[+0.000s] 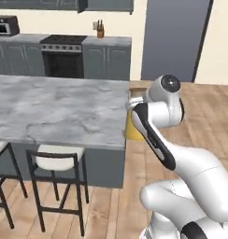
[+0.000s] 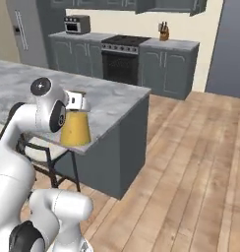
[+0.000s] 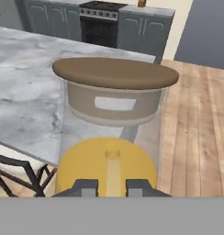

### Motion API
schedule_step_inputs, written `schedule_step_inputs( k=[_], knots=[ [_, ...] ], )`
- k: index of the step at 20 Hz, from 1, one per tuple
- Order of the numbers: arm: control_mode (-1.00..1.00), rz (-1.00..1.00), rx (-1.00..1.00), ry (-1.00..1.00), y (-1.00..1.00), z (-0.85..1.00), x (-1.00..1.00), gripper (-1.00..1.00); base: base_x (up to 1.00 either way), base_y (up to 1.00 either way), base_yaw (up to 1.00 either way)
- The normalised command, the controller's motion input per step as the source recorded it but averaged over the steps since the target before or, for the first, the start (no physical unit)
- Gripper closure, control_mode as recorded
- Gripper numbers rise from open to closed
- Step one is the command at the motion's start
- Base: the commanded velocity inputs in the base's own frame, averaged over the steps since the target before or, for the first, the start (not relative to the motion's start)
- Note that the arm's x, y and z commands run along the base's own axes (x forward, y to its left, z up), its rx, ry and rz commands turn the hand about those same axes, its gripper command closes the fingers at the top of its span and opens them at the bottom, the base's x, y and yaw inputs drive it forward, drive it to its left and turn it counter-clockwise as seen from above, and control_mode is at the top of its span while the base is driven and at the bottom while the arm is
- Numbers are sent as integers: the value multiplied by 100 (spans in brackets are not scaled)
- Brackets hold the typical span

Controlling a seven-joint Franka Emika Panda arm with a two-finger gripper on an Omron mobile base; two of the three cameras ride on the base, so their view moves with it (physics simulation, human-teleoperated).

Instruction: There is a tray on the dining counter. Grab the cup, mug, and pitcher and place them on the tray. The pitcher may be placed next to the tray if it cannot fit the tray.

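closest to the lens in the hand view, two dark fingertips (image 3: 89, 187) of the claw (image 3: 111, 187) rise at the bottom edge, clenched on the pitcher (image 3: 107, 160), whose yellow body and brown cork-like lid (image 3: 115, 73) loom straight ahead of the claw. to the left of the claw the dining counter (image 3: 26, 92) spreads away, the pitcher hangs at the slab's end, right by its corner, and wooden floor (image 3: 196, 128) lies to the claw's right. in the right base view the pitcher (image 2: 75, 129) sits just beyond the wrist, its base low against the counter edge (image 2: 100, 140); whether it rests on the marble or hangs clear of it cannot be told. to do this carry well, my judgement is to keep the carafe upright, lift it enough for its base to pass over the slab, and swing it slowly leftward so the liquid and lid stay put. the grip itself is hard to read, since the left base view has the forearm (image 1: 153, 135) covering most of the pitcher (image 1: 131, 130). the counter's far left is cut off, so the route to the tray is unknown.
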Motion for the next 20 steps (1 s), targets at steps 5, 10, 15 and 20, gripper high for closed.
schedule_step_inputs(
  k=[5, 10, 15, 20],
  knots=[
    [100, 0, 0, 0, 0, 0, 0, 100, 6, 61, -85],
    [100, 0, 0, 0, 0, 0, 0, 100, -25, 100, -29],
    [100, 0, 0, 0, 0, 0, 0, 100, -59, 100, -3],
    [100, 0, 0, 0, 0, 0, 0, 100, -35, 100, 6]
  ],
)
